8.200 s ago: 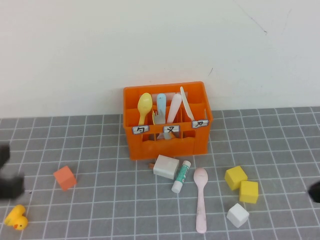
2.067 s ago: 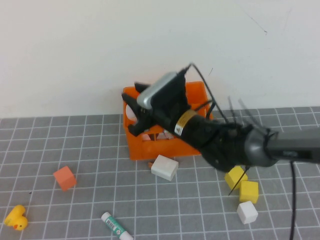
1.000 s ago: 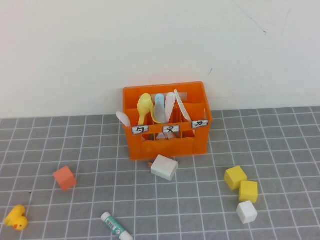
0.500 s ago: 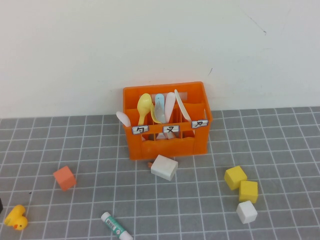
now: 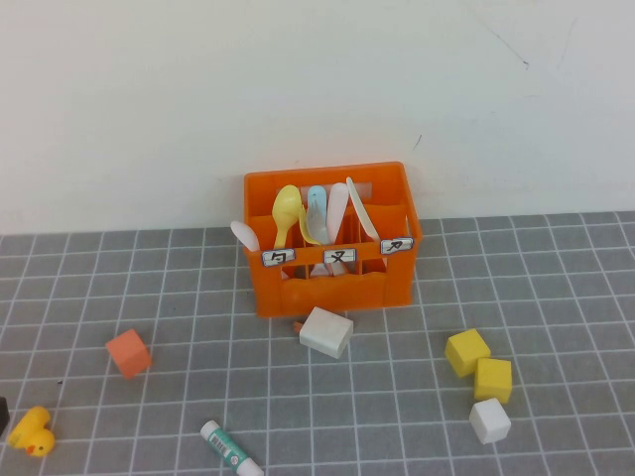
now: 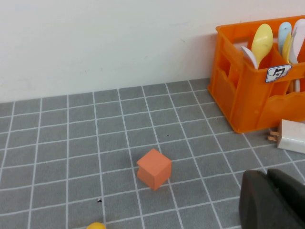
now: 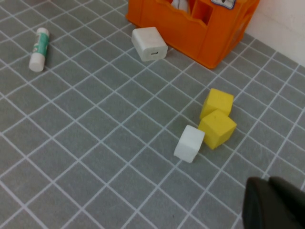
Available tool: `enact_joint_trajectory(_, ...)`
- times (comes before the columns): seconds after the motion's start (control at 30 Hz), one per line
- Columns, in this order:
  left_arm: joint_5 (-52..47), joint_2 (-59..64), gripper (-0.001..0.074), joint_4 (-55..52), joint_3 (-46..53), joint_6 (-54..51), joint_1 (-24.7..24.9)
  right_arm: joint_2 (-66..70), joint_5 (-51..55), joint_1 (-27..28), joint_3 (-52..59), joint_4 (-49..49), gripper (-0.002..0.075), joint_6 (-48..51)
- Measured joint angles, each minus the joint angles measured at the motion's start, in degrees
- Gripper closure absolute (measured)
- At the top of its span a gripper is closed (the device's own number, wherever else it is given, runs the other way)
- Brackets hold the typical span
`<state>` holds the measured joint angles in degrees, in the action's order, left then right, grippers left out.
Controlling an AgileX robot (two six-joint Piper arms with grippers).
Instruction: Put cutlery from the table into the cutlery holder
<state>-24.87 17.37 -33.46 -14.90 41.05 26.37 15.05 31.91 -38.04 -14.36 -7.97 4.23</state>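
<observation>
Now I see all the cutlery (image 5: 310,220) standing in the holder (image 5: 332,283), some bowl up, others handle up, against the wall; none lies on the table (image 5: 397,397). These look like light, stiff, slick plastic pieces; I'd take one at mid-handle. Three white labels (image 5: 338,257) on the front carry black characters I can't read for certain. My left gripper (image 6: 274,200) hangs well above the table near the orange cube (image 6: 154,168), pressed together; my right gripper (image 7: 274,202), by the yellow cubes (image 7: 217,117), is likewise closed and empty.
</observation>
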Motion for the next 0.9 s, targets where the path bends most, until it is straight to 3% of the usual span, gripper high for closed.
enact_joint_trajectory(0.47,-3.7,-2.9,0.0736,2.5,0.1,-2.3,-1.5,0.0,0.0,0.0,0.0,0.1,0.0726,0.0)
enact_joint_trajectory(0.6,-1.8,-8.4,0.0736,11.2,1.7,-16.4,-6.9,0.0,0.0,0.0,0.0,0.2,0.0726,0.0)
enact_joint_trajectory(0.77,9.6,-14.9,0.0736,29.1,7.3,-36.2,-18.3,0.0,0.0,0.0,0.0,0.2,0.0726,0.0)
enact_joint_trajectory(0.9,15.2,-17.7,0.0736,33.9,14.3,-39.4,-24.6,0.0,0.0,0.0,0.0,0.2,0.0726,0.0)
